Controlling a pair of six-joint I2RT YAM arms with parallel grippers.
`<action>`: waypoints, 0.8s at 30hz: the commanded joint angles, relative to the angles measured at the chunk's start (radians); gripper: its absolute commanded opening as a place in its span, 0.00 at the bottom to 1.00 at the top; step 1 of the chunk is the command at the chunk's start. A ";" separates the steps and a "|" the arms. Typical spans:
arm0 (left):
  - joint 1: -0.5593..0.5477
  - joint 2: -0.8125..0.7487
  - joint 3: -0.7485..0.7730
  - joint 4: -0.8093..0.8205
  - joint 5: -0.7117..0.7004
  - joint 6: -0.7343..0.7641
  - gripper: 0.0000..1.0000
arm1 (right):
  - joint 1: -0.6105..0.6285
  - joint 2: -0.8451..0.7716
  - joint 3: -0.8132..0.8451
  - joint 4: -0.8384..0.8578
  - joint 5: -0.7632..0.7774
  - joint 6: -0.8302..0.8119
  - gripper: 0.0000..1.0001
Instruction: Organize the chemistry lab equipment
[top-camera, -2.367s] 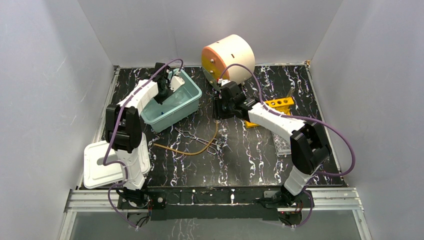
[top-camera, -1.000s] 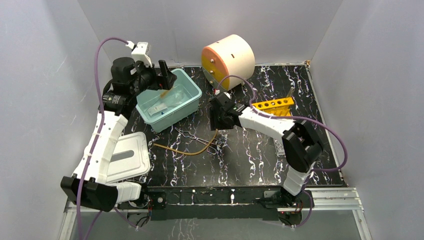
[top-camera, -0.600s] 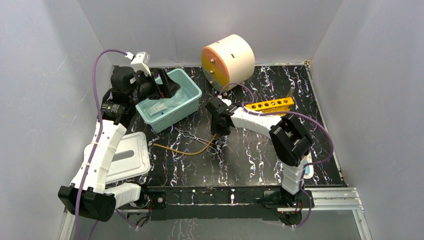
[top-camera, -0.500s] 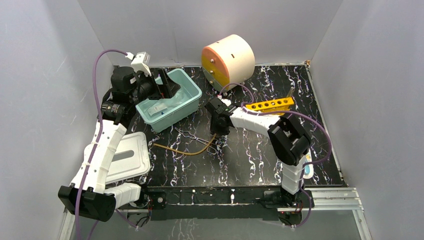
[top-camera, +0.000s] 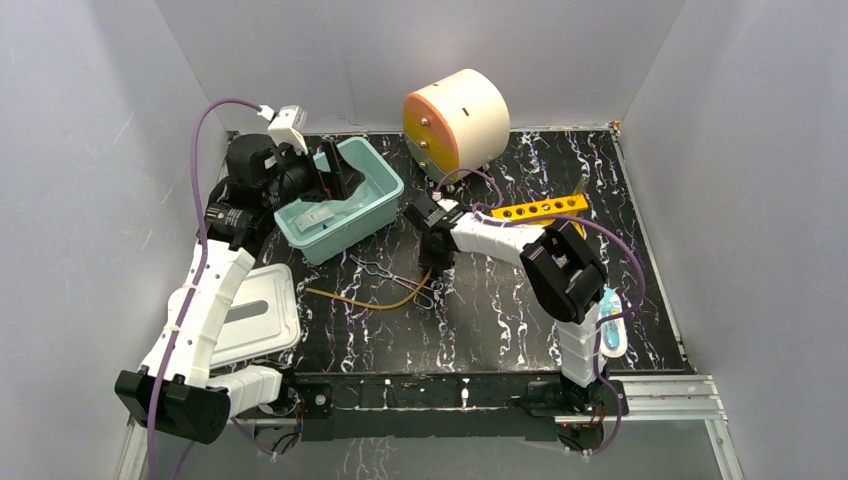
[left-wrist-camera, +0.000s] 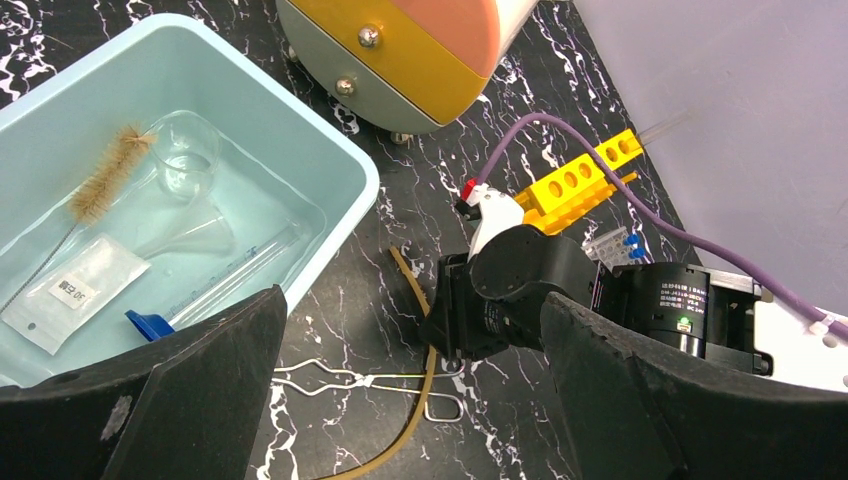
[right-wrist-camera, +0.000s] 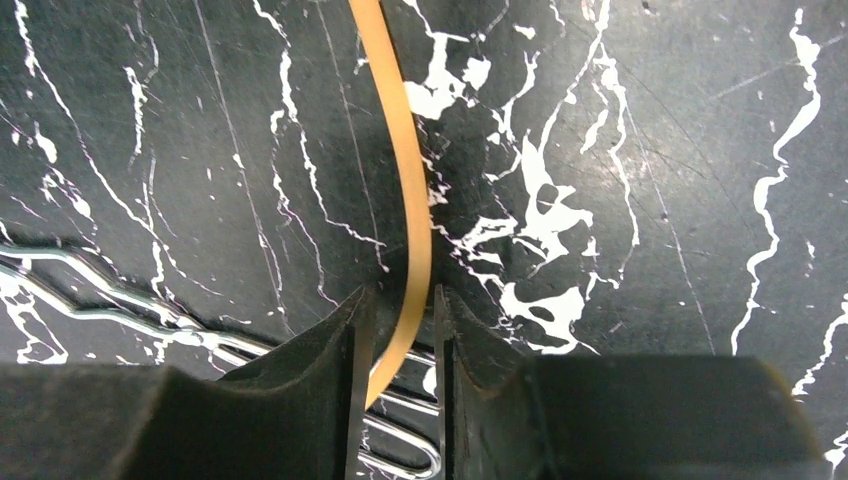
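One teal bin (top-camera: 352, 232) at ten o'clock on the worktop (top-camera: 500, 320) holds one brown brush (left-wrist-camera: 108, 178), one white packet (left-wrist-camera: 72, 292), one clear glass funnel (left-wrist-camera: 205, 235) and one small glass vessel (left-wrist-camera: 186, 160). Elsewhere: one white lid (top-camera: 275, 335) at eight o'clock, one drum (top-camera: 470, 115) at twelve, one yellow holed rack (top-camera: 545, 208), one metal forceps (left-wrist-camera: 335, 381), one amber tube (right-wrist-camera: 405, 200), two blue caps (left-wrist-camera: 630, 240) showing.

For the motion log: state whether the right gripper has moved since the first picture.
Yes. The right gripper has shifted nearer, away from the yellow holed rack, onto the amber rubber tube, which its jaws now straddle.
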 joint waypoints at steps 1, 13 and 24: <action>-0.006 -0.008 0.039 0.000 -0.005 0.017 0.98 | 0.006 0.037 0.053 -0.029 0.018 0.010 0.34; -0.033 0.019 0.051 -0.002 0.017 0.035 0.98 | 0.005 -0.046 0.103 -0.020 0.149 -0.065 0.00; -0.055 0.040 0.041 0.009 0.037 0.056 0.98 | -0.075 -0.382 0.030 0.204 0.039 -0.240 0.00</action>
